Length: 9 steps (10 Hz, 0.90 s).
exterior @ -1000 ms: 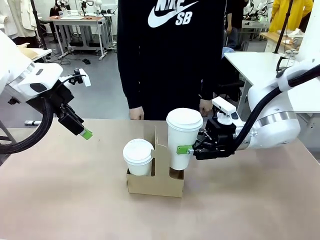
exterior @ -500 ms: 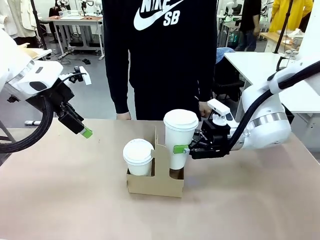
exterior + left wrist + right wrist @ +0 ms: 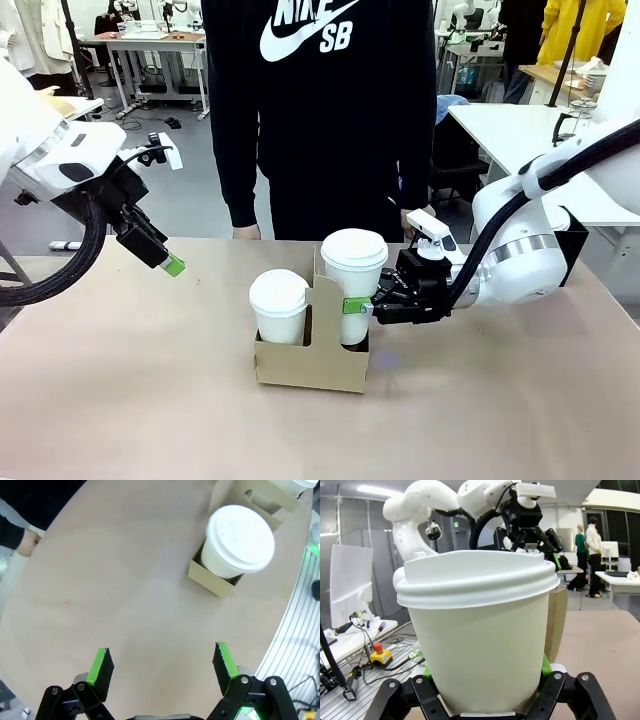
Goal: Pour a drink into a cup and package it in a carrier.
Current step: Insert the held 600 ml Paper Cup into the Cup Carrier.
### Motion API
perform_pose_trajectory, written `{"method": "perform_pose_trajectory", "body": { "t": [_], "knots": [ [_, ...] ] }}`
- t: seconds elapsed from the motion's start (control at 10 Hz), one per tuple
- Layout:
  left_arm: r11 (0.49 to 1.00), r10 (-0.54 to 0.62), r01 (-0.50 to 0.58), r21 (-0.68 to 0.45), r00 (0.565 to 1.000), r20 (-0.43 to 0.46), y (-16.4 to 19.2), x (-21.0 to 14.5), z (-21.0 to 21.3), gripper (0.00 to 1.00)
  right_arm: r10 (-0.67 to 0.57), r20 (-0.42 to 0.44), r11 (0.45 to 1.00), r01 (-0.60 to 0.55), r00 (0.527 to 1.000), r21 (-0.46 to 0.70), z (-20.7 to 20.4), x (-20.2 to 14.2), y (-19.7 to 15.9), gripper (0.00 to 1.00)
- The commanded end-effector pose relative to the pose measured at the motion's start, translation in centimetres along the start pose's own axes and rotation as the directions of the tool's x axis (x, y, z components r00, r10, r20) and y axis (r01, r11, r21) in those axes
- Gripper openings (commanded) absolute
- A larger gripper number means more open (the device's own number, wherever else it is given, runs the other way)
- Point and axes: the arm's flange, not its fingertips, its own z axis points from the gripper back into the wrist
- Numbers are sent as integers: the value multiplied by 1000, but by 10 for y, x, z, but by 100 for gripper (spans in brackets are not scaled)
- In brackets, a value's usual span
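Cup [image 3: 352, 280] pinched by right fingers [image 3: 357, 306], being lowered into carrier [image 3: 310, 365] right slot. Left fingers [image 3: 159, 667] spread, idle above tabletop [image 3: 150, 400]. Advised: cup kept upright, released once bottomed.

Grey floor [image 3: 195, 200], white tables [image 3: 160, 45] behind

Carrier [image 3: 310, 362] sits mid tabletop [image 3: 150, 400], handle tab upright betw. its 2 slots. Lidded cup [image 3: 278, 306] in left slot; like cup [image 3: 353, 285] held higher in right slot, w/ right hand [image 3: 362, 307] clamped on its side, reaching in from the right. Left hand [image 3: 172, 266] hangs above tabletop, well left of carrier, jaws apart. Person [image 3: 320, 110] stands behind tabletop's far edge, behind carrier.
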Motion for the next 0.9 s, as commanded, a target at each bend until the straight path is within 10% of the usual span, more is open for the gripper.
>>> {"method": "perform_pose_trajectory", "body": {
  "t": [0.0, 0.8],
  "knots": [
    [1000, 14, -14, -10, 1000, 10, -1, 0, 1, 100, -11, -33, 1000, 11, 999, 6, 4, -12, -10, 80],
    [1000, 14, -14, -10, 1000, 10, -1, 0, 1, 100, -68, -97, 993, 77, 993, 94, 11, -57, -11, 80]
  ]
}}
